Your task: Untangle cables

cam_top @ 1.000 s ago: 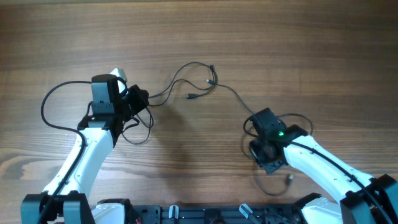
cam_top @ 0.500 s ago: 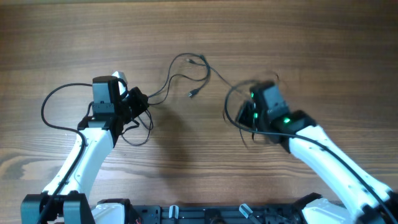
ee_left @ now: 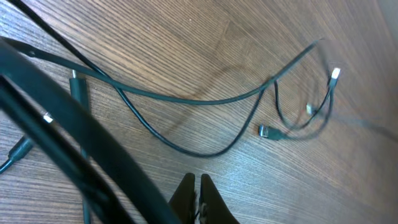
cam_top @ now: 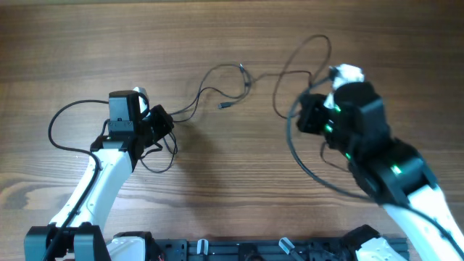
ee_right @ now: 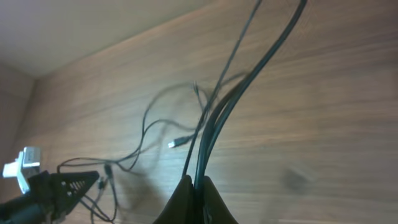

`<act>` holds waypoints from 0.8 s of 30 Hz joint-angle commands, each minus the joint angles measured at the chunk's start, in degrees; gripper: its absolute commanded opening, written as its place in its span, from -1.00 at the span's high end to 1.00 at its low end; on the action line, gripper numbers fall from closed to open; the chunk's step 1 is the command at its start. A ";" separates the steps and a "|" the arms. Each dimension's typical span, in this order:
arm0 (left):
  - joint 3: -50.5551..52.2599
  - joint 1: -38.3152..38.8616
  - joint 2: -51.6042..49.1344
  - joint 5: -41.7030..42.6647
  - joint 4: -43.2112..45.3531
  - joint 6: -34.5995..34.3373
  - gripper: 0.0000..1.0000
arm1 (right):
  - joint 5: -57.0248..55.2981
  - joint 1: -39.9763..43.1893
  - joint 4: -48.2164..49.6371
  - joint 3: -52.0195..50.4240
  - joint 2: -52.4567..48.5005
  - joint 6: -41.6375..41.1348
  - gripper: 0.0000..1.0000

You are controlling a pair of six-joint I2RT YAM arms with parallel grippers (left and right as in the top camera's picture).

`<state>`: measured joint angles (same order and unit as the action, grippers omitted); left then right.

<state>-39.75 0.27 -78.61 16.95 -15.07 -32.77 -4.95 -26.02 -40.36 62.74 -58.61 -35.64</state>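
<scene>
**Black thin flexible cables [cam_top: 212,70] pinched in the right gripper [cam_top: 303,117]**

Several strands rise from between the closed black fingers [ee_right: 206,206] of the right gripper, which is clamped tight on them and hangs well above the brown wooden table [cam_top: 87,36], pointing toward the left side. From that grip one tall loop sweeps toward the far edge and a wider arc swings down toward the near edge. The strands then run left across the middle of the table, where a small metal-tipped plug end [cam_top: 225,106] lies just beside a small loop. A separate cable leads to the left gripper [cam_top: 164,119], low by the table with its fingers [ee_left: 185,194] pressed together. Overhead, a strand reaches its tip. Its wrist view does not show whether anything is pinched there.
</scene>
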 commanded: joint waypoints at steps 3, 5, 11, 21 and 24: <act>0.13 0.22 -0.26 -0.59 -0.02 0.90 0.92 | -9.42 0.24 -1.75 2.32 11.67 0.94 0.91; 0.13 0.22 -0.26 -0.59 -0.02 0.90 0.92 | -9.07 0.22 -1.81 2.29 14.23 0.98 0.91; 0.13 0.22 -0.28 -0.59 -0.02 0.90 0.92 | -8.26 0.22 -3.93 2.19 16.28 0.98 0.91; 0.13 0.22 -0.26 -0.59 -0.04 0.90 0.92 | -8.39 0.22 -14.36 0.79 3.80 -15.50 0.91; 0.13 0.22 -0.28 -0.57 -0.04 0.87 0.92 | -15.06 0.22 -21.88 0.79 -2.51 -24.13 0.91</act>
<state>-39.75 0.27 -78.61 16.95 -15.07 -32.77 -11.75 -26.02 -58.02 63.90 -56.18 -49.84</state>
